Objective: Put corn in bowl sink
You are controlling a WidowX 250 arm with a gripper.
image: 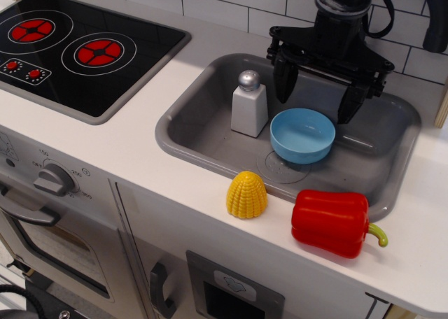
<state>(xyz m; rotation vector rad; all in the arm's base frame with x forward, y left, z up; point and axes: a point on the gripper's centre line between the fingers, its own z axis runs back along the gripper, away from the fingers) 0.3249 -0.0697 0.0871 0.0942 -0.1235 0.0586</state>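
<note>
- corn (246,194) sits upright, dome up, on the white tabletop (140,147) at the front lip of the sink (203,119); just beside it, the red pepper (330,222)
- bowl (302,135) in the sink behind the corn, empty, next to the salt shaker (249,105)
- pincer (318,95) hangs over the sink's back, above the bowl, fingers spread wide, holding nothing
- corn lies toward the camera and down-left from the pincer, bowl in between; reach must cross the sink rim

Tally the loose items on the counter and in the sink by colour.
Yellow: 1, ridged plastic corn
Red: 1, glossy toy bell pepper
Light blue: 1, round plastic bowl
White: 1, silver-capped salt shaker
Total: 4
</note>
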